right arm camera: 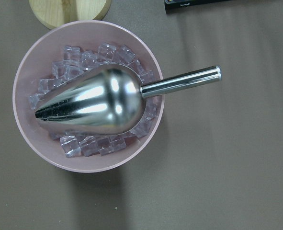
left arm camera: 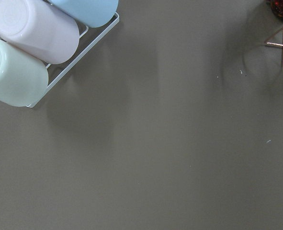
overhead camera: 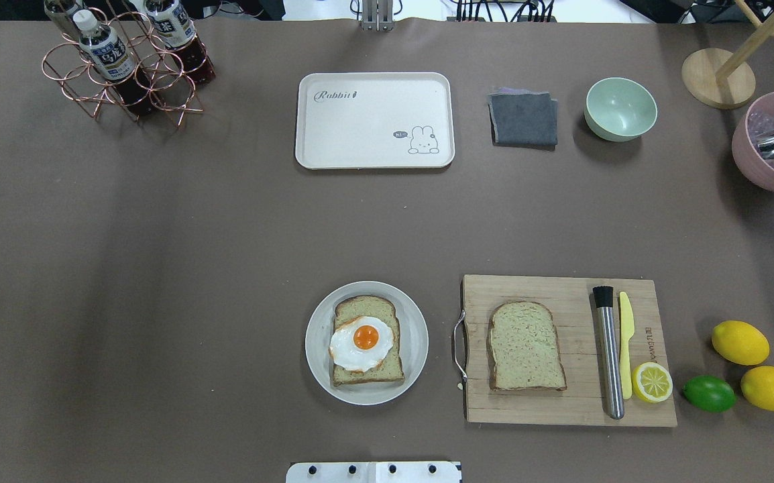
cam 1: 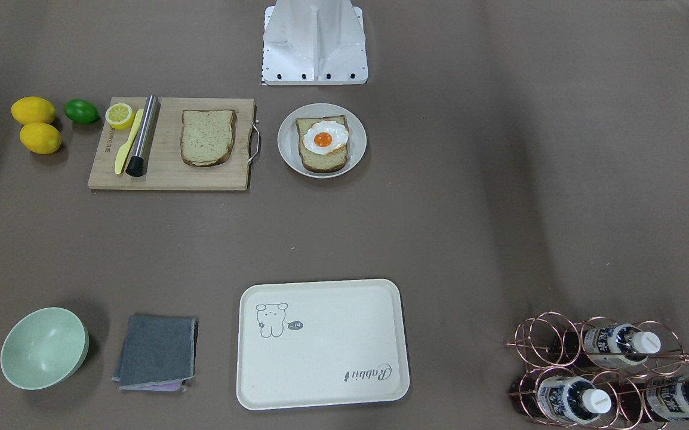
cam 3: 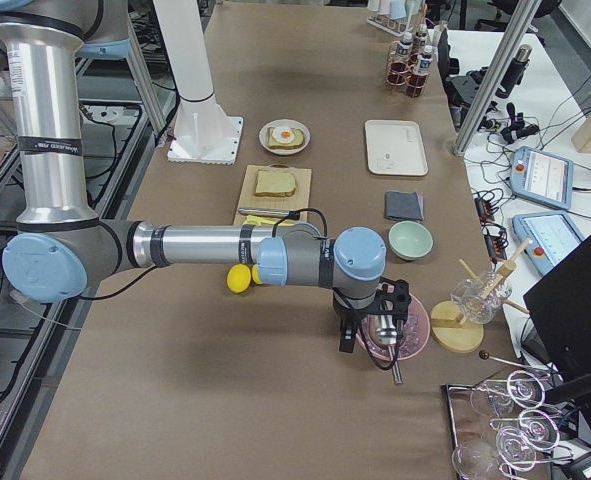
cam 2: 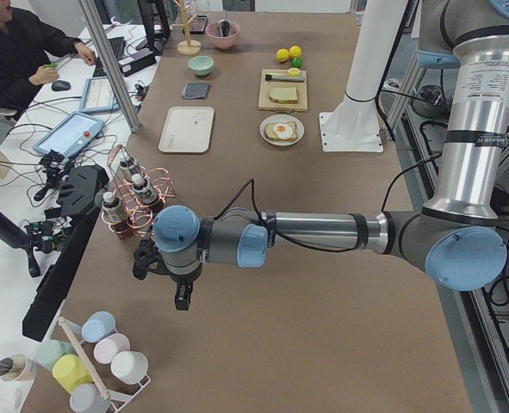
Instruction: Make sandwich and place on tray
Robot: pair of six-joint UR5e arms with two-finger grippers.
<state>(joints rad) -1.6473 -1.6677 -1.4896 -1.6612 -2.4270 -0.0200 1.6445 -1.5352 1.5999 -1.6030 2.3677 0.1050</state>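
Tan loose slice (overhead camera: 526, 345) lies on the cutting board (overhead camera: 534, 409), egg-topped slice (overhead camera: 363, 310) on the plate (overhead camera: 316, 349), both well away from the left gripper (cam 2: 183, 291) and right gripper (cam 3: 370, 335). Jaw state cannot be told. Risk: an off-centre pinch drops the flat slice or shoves the egg (overhead camera: 359, 342).

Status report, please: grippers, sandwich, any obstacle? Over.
Left gripper, right gripper: at table ends, state unclear. Unassembled: egg slice on plate, second slice on board. Nothing between plate and tray.
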